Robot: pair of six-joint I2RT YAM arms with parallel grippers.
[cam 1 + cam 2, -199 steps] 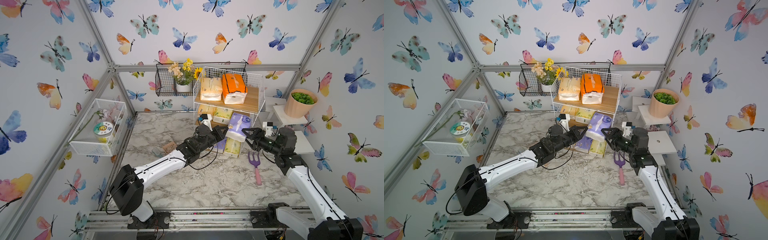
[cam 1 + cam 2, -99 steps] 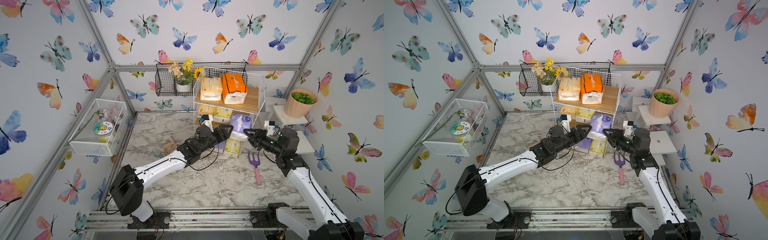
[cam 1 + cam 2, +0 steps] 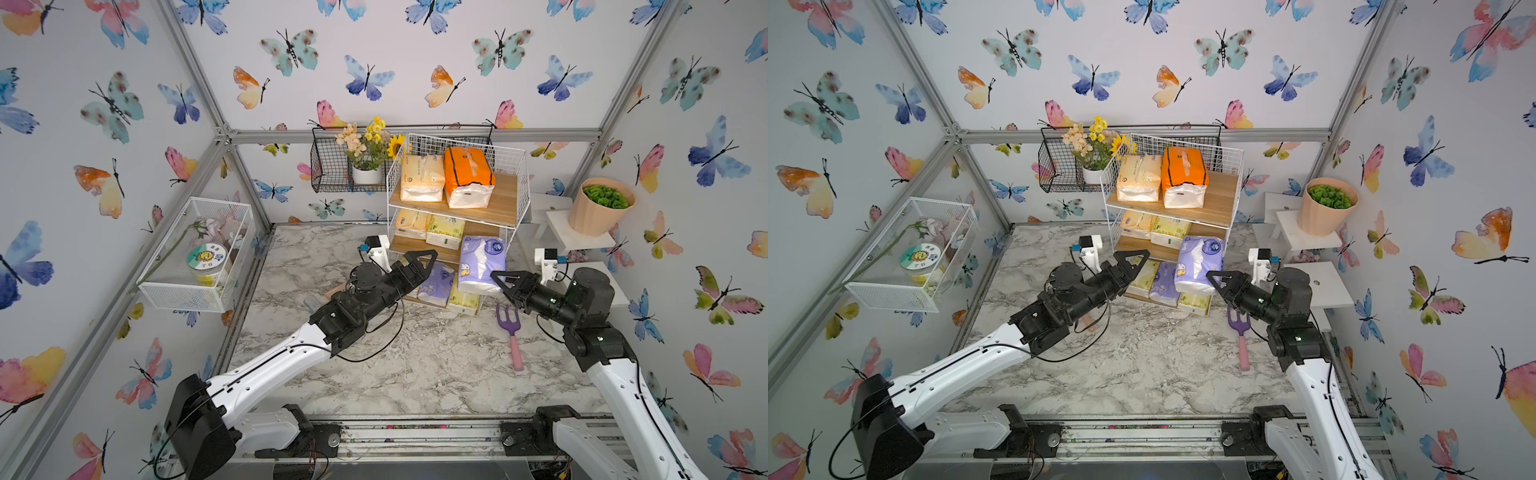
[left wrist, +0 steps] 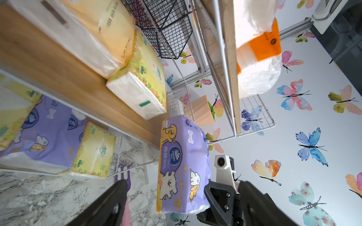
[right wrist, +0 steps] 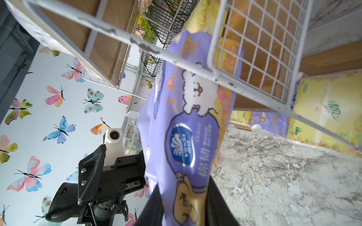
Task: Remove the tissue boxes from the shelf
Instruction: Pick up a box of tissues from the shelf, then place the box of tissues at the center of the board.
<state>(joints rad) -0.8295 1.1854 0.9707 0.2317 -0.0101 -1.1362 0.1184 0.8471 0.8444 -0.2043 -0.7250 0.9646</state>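
Nearest in, the marble tabletop is being left bare of packs, with only a purple-and-pink toy garden fork lying on it under the right arm. A little further in, the left gripper is being held with its jaws spread wide and nothing between them. It is being drawn away to the left in front of the lower tiers of the shelf, seemingly so that room is given to its partner. Beside it, the right gripper is being kept clamped on the lower end of a lavender tissue pack. The pack is being carried upright in the air at the shelf's front right corner, resting on no board. Its upper end is being held just beside the middle board's front edge, though whether it touches cannot be told. The low end grip is judged to be chosen so the soft pack can be swung out past the wire post. Behind, on the bottom tier, a second lavender pack and a yellow-green pack are being left side by side. Two pale packs are being left on the middle board. On top, a peach pack and the orange pack are being left for later. Farthest back, a black wire flower basket is being ignored.
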